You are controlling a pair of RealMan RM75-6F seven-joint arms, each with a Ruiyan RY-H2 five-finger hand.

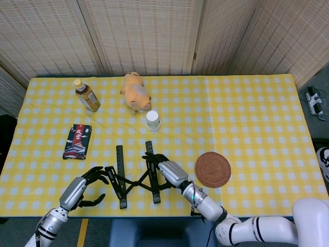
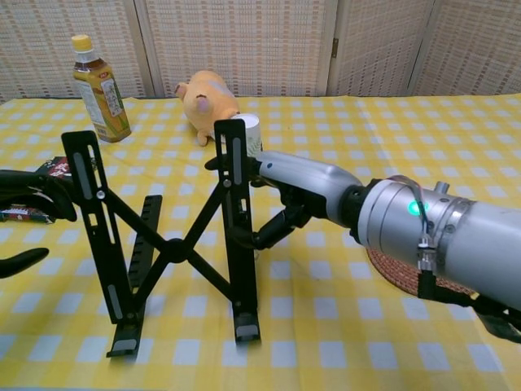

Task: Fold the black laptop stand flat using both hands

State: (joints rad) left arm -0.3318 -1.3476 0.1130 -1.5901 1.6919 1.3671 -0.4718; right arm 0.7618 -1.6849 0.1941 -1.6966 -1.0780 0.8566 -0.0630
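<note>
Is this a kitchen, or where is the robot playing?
Probably a robot practice room, not a kitchen. A table in a yellow checked cloth stands before woven folding screens, and odd props sit on it: a plush pig, a tea bottle and a black laptop stand.

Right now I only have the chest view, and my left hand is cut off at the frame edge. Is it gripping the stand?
Observer: No. The head view shows the whole left hand, fingers spread, beside the black laptop stand and closed around nothing.
Operator: The cup is mostly hidden behind the rail I'm holding. Is it in the way?
Observer: From above, the paper cup stands beyond the far ends of the rails, apart from them.
Operator: What's that under my right forearm?
Observer: A round woven coaster. It lies flat to the right of the right hand, with bare cloth between them.
</note>
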